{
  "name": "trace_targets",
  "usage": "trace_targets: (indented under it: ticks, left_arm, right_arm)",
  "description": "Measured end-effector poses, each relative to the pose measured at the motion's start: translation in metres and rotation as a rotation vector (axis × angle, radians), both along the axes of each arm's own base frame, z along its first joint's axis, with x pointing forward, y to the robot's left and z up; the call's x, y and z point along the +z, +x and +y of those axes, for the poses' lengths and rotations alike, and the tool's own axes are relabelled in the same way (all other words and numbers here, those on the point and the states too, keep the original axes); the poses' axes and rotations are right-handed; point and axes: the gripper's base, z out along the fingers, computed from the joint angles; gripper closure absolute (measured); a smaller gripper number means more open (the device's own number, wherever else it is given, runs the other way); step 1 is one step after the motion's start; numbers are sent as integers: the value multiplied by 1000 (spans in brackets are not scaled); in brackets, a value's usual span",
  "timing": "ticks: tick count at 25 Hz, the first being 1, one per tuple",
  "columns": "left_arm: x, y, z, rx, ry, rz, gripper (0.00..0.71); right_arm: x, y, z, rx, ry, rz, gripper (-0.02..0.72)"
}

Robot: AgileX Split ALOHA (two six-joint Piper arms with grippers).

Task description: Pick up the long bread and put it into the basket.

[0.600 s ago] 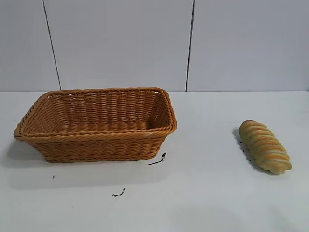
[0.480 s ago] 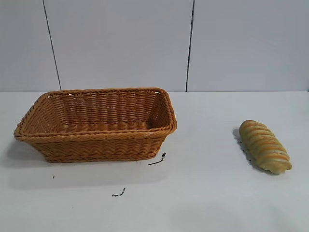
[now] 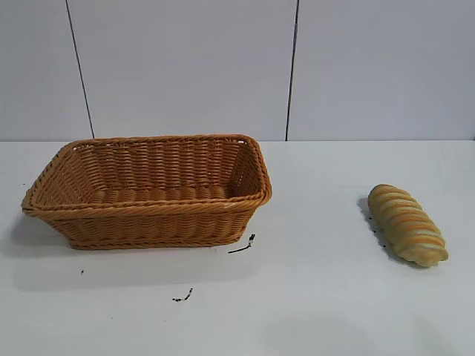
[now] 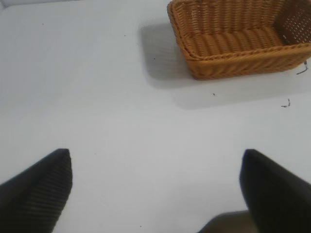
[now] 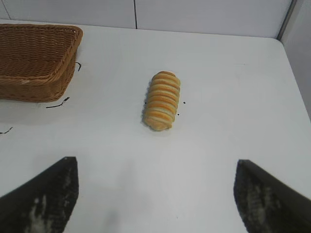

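The long bread [image 3: 407, 224] is seen well apart from the basket [image 3: 148, 210], which is empty. Both the right gripper [image 5: 155, 194] and left gripper [image 4: 155, 187] are spread wide, with nothing held. The bread is judged light and soft, best pinched gently across its middle.

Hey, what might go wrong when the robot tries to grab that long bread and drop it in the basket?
The long bread is rounded and ridged, so it may roll or slip as the open right hand shuts on it. The basket sits well apart from it across the table, so a loose grip could drop it short. Its flared rim could catch the loaf.
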Motion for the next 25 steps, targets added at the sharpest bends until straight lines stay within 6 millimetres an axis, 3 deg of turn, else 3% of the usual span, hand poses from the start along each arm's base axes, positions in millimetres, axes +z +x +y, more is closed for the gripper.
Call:
trace_targets:
  ticks: [4, 10, 17, 25]
  left_arm:
    - [0, 0, 0, 0, 0, 0, 14]
    - [0, 0, 0, 0, 0, 0, 14]
    - [0, 0, 0, 0, 0, 0, 14]
    - [0, 0, 0, 0, 0, 0, 14]
  right_arm:
    - [8, 16, 0, -1, 1, 89, 21]
    - [26, 69, -1, -4, 2, 306, 10]
    - [24, 162, -3, -17, 6, 496, 10]
    - [-16, 272, -3, -10, -2, 766, 10]
